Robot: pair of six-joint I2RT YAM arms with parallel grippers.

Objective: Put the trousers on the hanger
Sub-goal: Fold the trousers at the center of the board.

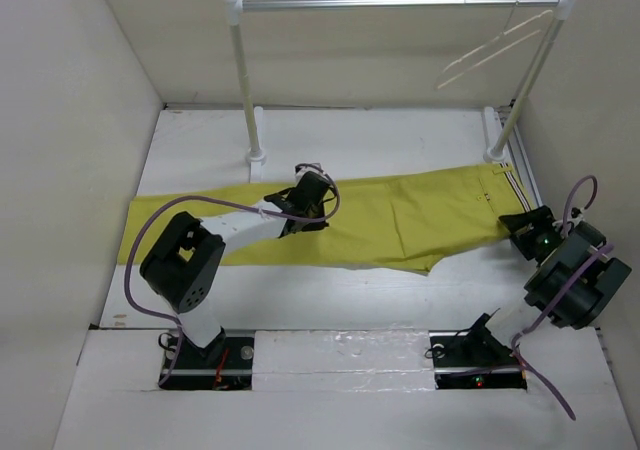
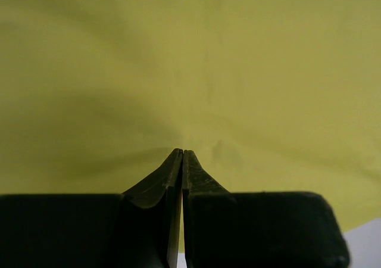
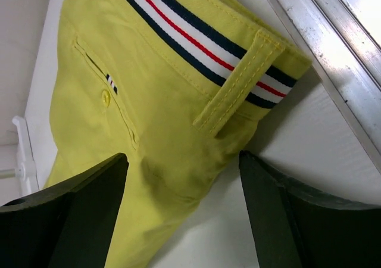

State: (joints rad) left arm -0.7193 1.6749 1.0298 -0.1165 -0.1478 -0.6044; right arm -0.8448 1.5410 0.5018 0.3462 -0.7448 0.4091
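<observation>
Our left black two-finger gripper (image 2: 181, 155) points down, its jaws pressed fully together. Behind it, our left arm (image 1: 185, 260) folds sharply at the elbow. Our right black two-finger gripper (image 3: 181, 161) has its jaws wide apart, with our right arm (image 1: 575, 280) bent behind it.

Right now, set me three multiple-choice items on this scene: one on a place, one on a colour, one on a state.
1. Where is the hanger? A. hanging on the rail B. lying flat down below C. gripped by an arm
2. The thin centre line of the trousers' waistband stripe is: A. green B. red C. orange
3. The right gripper is: A. shut on cloth B. shut, empty C. open
Answers: 1 A, its hook sits at the rail's right end; 2 B, red runs between white bands; 3 C, its fingers stand wide apart.
</observation>
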